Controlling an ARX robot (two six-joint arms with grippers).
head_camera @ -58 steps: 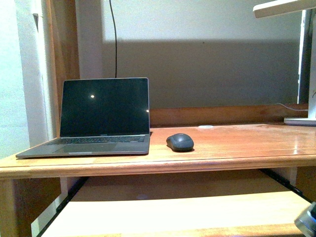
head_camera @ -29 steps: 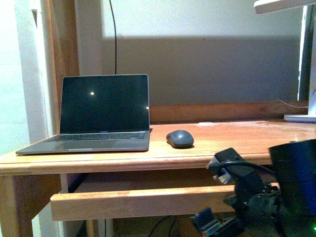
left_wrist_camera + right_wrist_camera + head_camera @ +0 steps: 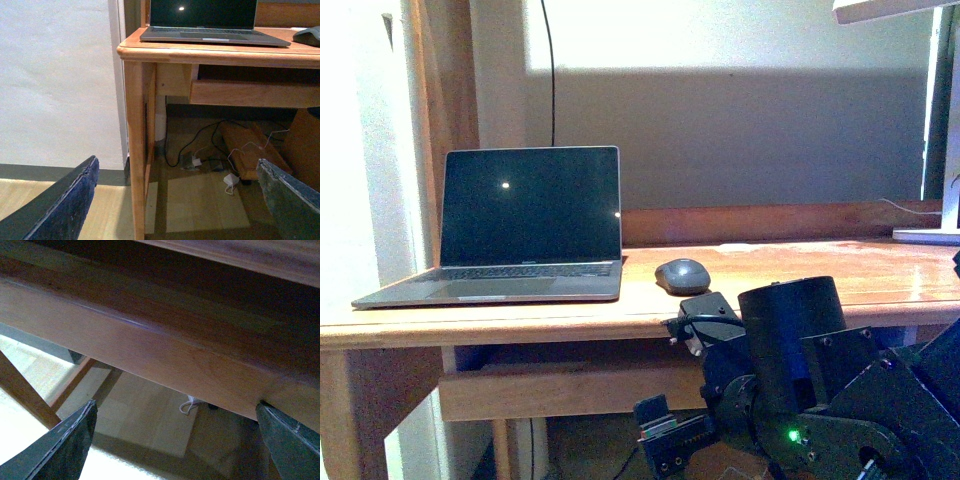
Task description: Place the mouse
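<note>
The dark grey mouse (image 3: 682, 275) rests on the wooden desk (image 3: 790, 290), just right of the open laptop (image 3: 525, 225). Its edge also shows in the left wrist view (image 3: 309, 35). My left gripper (image 3: 182, 200) is open and empty, in front of the desk's left part and at about desktop height. My right gripper (image 3: 175, 440) is open and empty, in front of the desk and facing down close to its wooden tray front. A black arm (image 3: 790, 370) fills the lower right of the front view, in front of and below the mouse.
A wooden tray front (image 3: 570, 390) runs under the desktop. A white lamp base (image 3: 930, 235) stands at the desk's far right, and a small white disc (image 3: 735, 247) lies near the back rail. Cables and a white adapter (image 3: 230, 181) lie on the floor under the desk.
The front view has sunk lower against the desk. The black arm has risen into its lower right. Mouse and laptop have stayed put.
</note>
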